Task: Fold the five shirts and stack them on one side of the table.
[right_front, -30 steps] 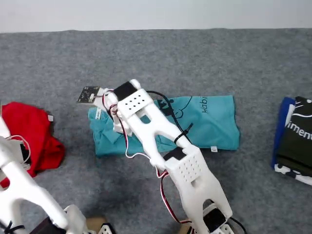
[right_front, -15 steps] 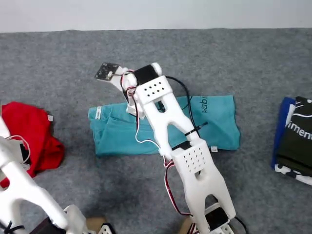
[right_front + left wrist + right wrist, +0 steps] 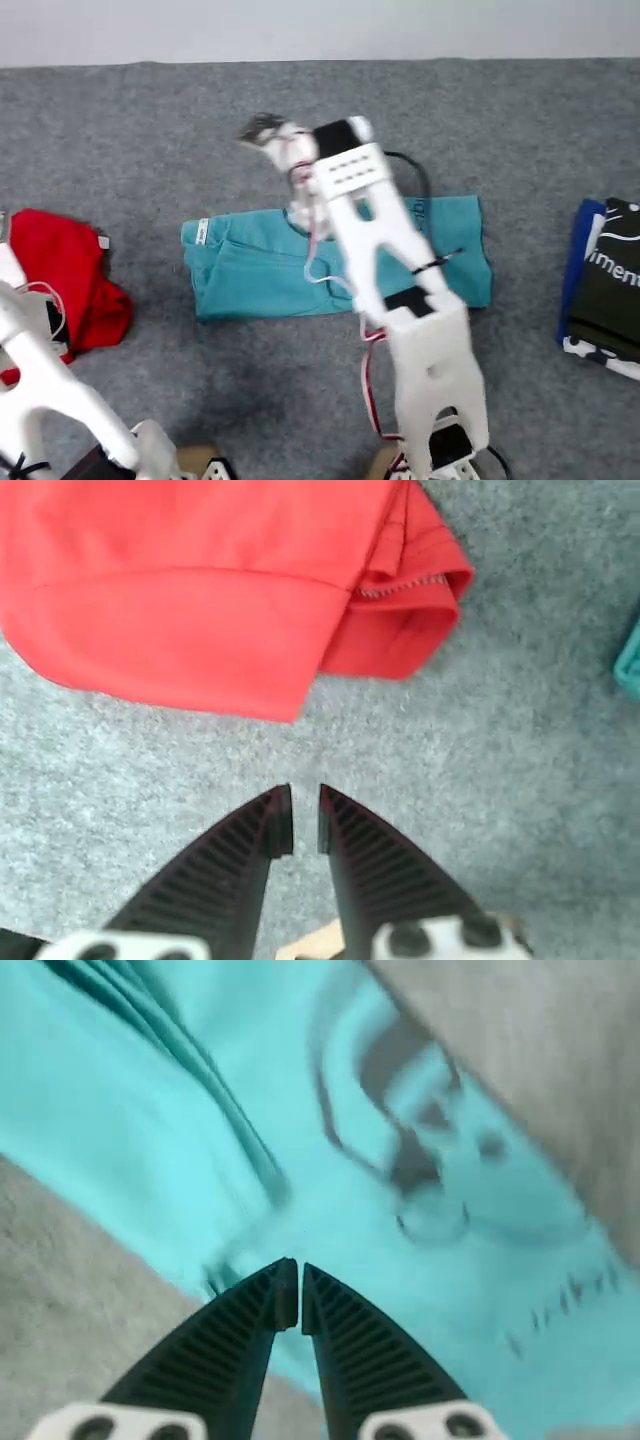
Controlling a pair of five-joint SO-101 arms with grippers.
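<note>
Two claws are pinched nearly closed with nothing in them. The right claw [image 3: 299,1295] hangs over the teal shirt [image 3: 250,275], which lies folded into a long band flat on the grey desk [image 3: 480,120], and the left claw [image 3: 305,820] hovers over bare desk well off from the teal shirt, on the side where the red shirt [image 3: 60,270] lies crumpled. On the teal shirt's opposite side, well apart from it, sits a stack [image 3: 605,290] of folded shirts, dark over blue.
</note>
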